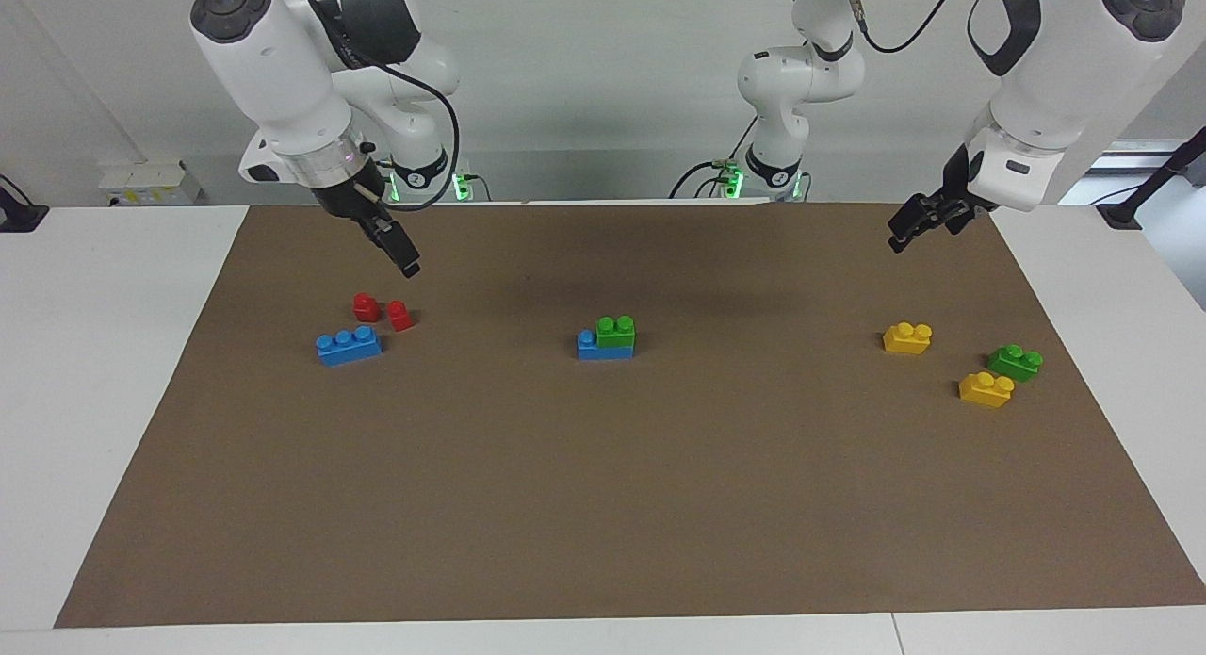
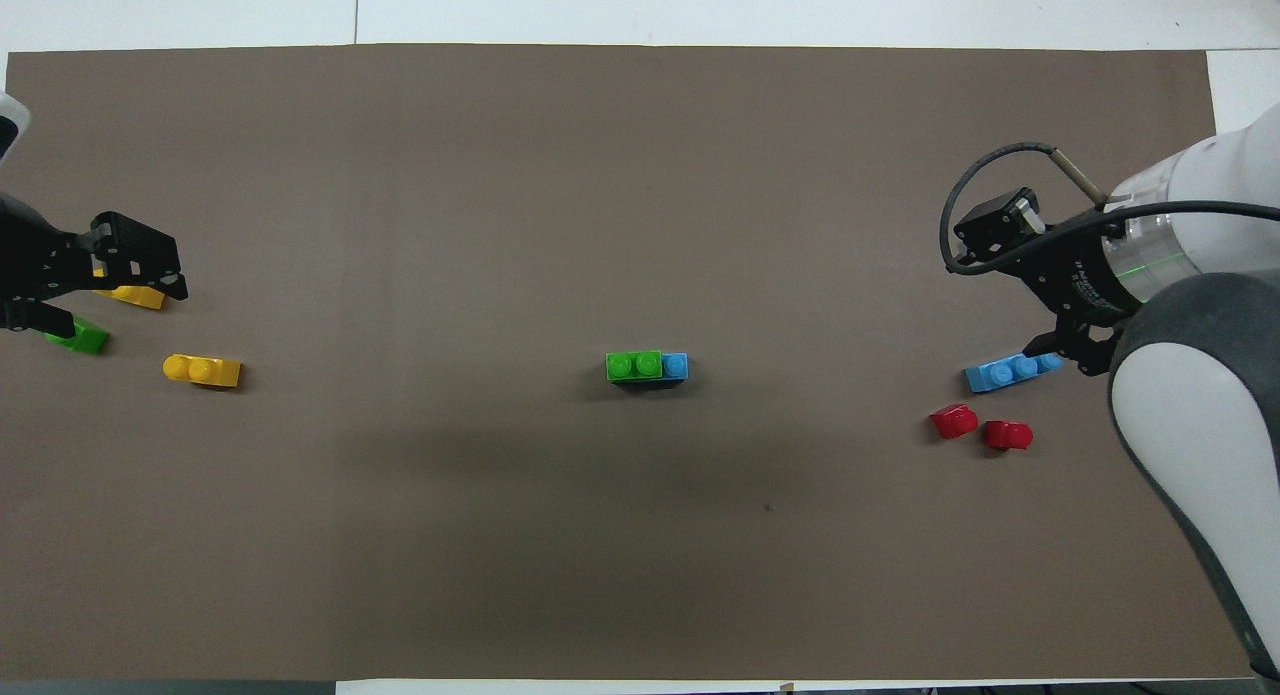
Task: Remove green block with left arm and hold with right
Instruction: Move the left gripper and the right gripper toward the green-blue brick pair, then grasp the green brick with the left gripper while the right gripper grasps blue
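The green block (image 1: 616,332) is a bright-green two-stud brick sitting on top of a blue brick (image 1: 590,347) in the middle of the brown mat; it also shows in the overhead view (image 2: 633,364). My left gripper (image 1: 912,223) hangs in the air over the mat at the left arm's end, well away from the block, and appears in the overhead view (image 2: 140,265). My right gripper (image 1: 396,245) hangs over the mat at the right arm's end, above two red pieces, with nothing in it.
A blue three-stud brick (image 1: 349,345) and two red pieces (image 1: 366,306) (image 1: 400,315) lie at the right arm's end. Two yellow bricks (image 1: 907,337) (image 1: 985,388) and a darker green brick (image 1: 1015,362) lie at the left arm's end. White table borders the mat (image 1: 603,504).
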You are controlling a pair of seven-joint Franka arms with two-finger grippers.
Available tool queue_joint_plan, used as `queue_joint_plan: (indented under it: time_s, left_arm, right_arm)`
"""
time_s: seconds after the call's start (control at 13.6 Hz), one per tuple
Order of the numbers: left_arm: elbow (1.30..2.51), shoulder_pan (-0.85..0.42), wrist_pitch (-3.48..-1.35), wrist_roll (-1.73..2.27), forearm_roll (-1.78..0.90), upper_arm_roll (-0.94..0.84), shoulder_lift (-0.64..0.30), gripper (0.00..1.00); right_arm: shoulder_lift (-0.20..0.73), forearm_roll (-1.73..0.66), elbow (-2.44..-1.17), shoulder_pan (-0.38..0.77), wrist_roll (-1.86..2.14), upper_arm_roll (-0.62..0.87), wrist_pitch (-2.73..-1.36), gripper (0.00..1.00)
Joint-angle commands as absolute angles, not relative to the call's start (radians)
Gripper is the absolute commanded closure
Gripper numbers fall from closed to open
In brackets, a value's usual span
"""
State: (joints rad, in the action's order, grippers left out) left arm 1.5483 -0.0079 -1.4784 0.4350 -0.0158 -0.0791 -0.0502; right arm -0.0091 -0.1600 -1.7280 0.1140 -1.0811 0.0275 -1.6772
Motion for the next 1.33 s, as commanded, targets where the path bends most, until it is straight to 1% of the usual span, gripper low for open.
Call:
queue_joint_plan:
  time_s: [0.0,0.29,0.52,0.66,0.88,1.25]
  left_arm:
    - [1.672,-0.084,-1.549,0.729,-0.018,-0.074,0.024,0.00]
    - [1.791,-0.170,-1.655,1.058,-0.058,-0.074,0.080,0.00]
    - [1.916,-0.254,-1.788,1.349,-0.067,-0.074,0.132,0.00]
    - [1.976,-0.317,-1.865,1.565,-0.067,-0.074,0.153,0.00]
    - [1.985,-0.400,-1.902,1.776,-0.067,-0.074,0.137,0.00]
    - [1.983,-0.520,-2.031,2.086,-0.067,-0.074,0.032,0.00]
  right_arm:
    - [-0.011,-0.254,-1.799,0.120,-1.275,0.026,-1.753,0.00]
    - [0.043,-0.345,-1.836,0.164,-1.370,0.026,-1.827,0.00]
    - [0.052,-0.406,-1.916,0.206,-1.422,0.026,-1.942,0.00]
    - [0.066,-0.445,-1.933,0.224,-1.459,0.026,-1.986,0.00]
    - [0.090,-0.501,-1.956,0.251,-1.523,0.028,-2.057,0.00]
    - [0.101,-0.566,-2.054,0.304,-1.522,0.028,-2.251,0.00]
